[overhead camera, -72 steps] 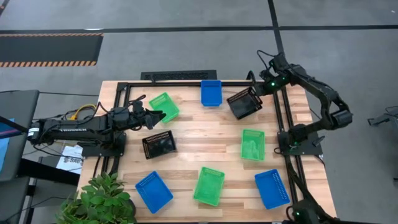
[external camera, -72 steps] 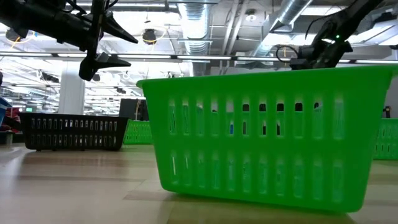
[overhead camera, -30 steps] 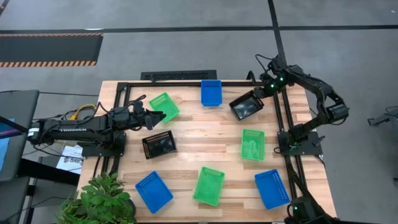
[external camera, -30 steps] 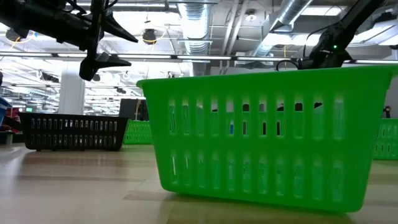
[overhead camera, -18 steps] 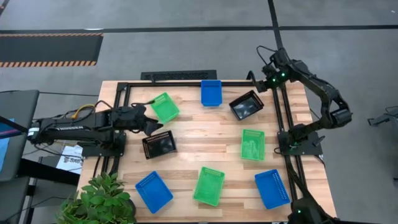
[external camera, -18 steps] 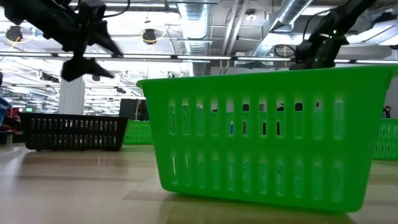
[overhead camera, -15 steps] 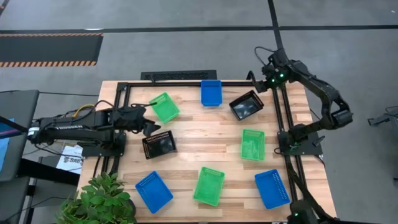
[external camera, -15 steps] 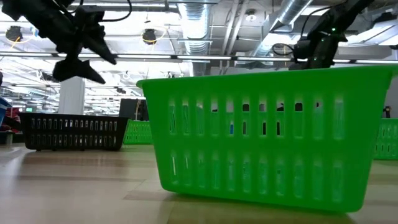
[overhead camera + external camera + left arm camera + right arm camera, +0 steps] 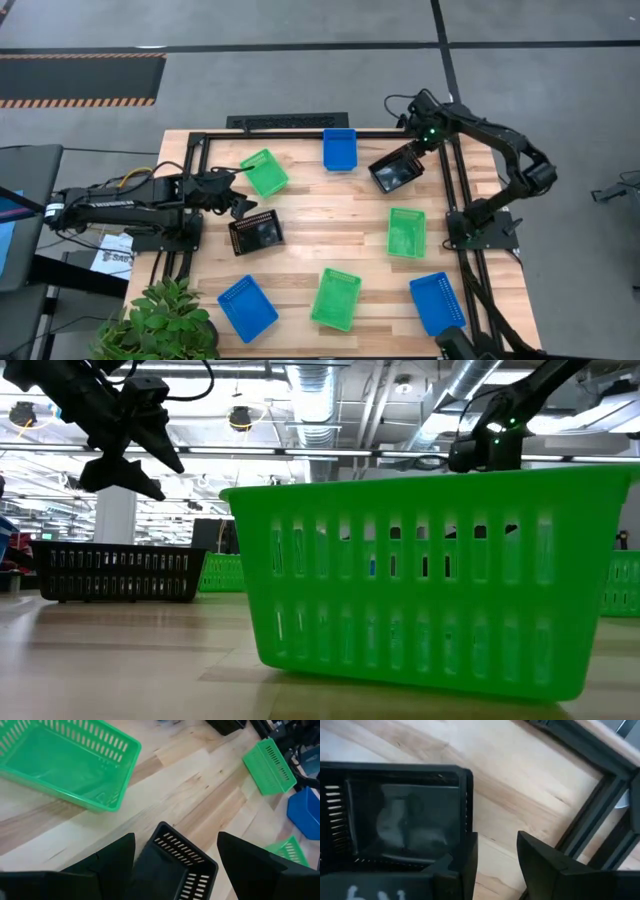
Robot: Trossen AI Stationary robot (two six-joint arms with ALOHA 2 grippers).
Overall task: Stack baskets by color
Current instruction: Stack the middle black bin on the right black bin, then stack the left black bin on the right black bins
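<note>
Several baskets lie apart on the wooden table, each resting flat on its bottom: green ones [image 9: 264,172] [image 9: 406,231] [image 9: 336,298], blue ones [image 9: 339,148] [image 9: 247,307] [image 9: 437,303] and two black ones. My left gripper [image 9: 240,200] hangs open and tipped down above the far left corner of the left black basket [image 9: 256,233]; the basket's far right corner shows below the gap between its fingers [image 9: 176,835]. My right gripper [image 9: 413,148] stands open, pointing down at the far right corner of the other black basket [image 9: 396,171], with bare table in its gap [image 9: 497,837]. My right gripper has one finger [image 9: 462,862] standing at the black basket's right wall [image 9: 469,805], near a corner, coming from above. Only bare wood lies between the fingers. I cannot tell whether that finger touches the wall.
A black metal frame [image 9: 300,133] runs along the table's far and right edges, close beside my right gripper [image 9: 590,820]. A leafy plant [image 9: 165,320] stands at the near left corner. In the low view the near green basket [image 9: 430,580] blocks most of the table.
My left gripper has tipped downward, staying above the left black basket. My right gripper first drew off toward the table's far right corner, then swung toward the table's left, back to the far right corner of the right black basket, which rests flat on the table.
</note>
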